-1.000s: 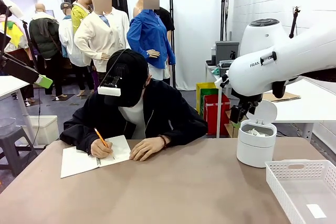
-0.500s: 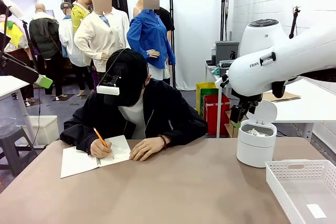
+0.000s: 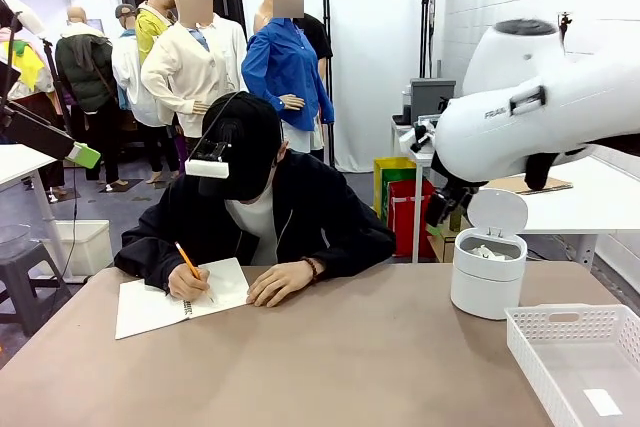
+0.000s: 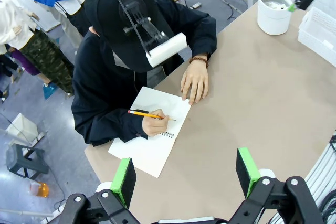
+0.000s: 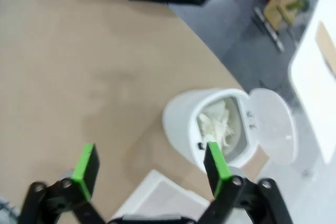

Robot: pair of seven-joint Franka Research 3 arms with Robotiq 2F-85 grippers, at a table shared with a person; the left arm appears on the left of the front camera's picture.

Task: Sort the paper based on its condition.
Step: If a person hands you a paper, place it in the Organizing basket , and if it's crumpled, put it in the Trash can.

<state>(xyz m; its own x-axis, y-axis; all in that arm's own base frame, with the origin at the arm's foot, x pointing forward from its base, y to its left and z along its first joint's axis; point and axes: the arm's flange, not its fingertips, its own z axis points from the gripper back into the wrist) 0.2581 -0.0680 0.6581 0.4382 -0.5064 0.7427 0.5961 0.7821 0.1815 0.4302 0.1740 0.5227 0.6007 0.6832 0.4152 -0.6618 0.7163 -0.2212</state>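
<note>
The paper (image 3: 489, 252), a crumpled white wad, lies inside a small white bin (image 3: 485, 287) whose lid stands open at the table's far right. The right wrist view looks down on the wad (image 5: 216, 123) in the bin (image 5: 181, 121). My right gripper (image 5: 151, 162) hovers open above the table beside the bin, with nothing between its green pads. From the front, the right gripper (image 3: 441, 207) hangs just left of the bin's lid. My left gripper (image 4: 185, 174) is open and empty, high over the table's near side.
A person at the far side writes with a pencil (image 3: 188, 261) in a spiral notebook (image 3: 160, 309), the other hand (image 3: 280, 282) flat on the table. A white plastic basket (image 3: 560, 316) at the near right holds a small flat slip (image 3: 603, 402).
My right arm has risen and swung slightly left, drawing its gripper away from above the bin. The person keeps writing. The paper has not moved.
</note>
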